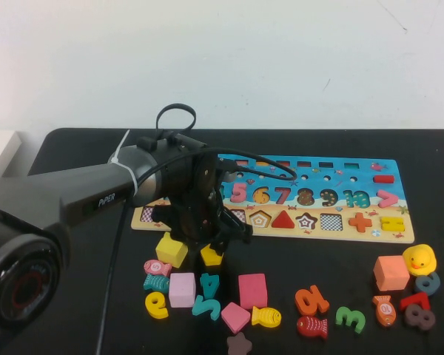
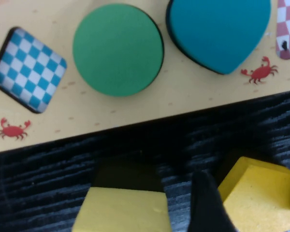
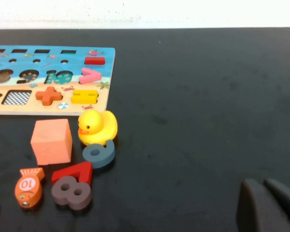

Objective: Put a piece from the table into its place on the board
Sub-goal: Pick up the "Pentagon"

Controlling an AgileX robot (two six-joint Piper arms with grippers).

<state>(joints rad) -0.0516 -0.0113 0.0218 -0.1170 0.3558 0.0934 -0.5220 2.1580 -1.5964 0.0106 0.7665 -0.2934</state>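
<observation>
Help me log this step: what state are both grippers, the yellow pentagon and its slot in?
Left gripper: lowered over the yellow pentagon.
Yellow pentagon: lying on the table, off the board.
Pentagon slot: empty.
Right gripper: shut, empty, over bare table away from the board.
</observation>
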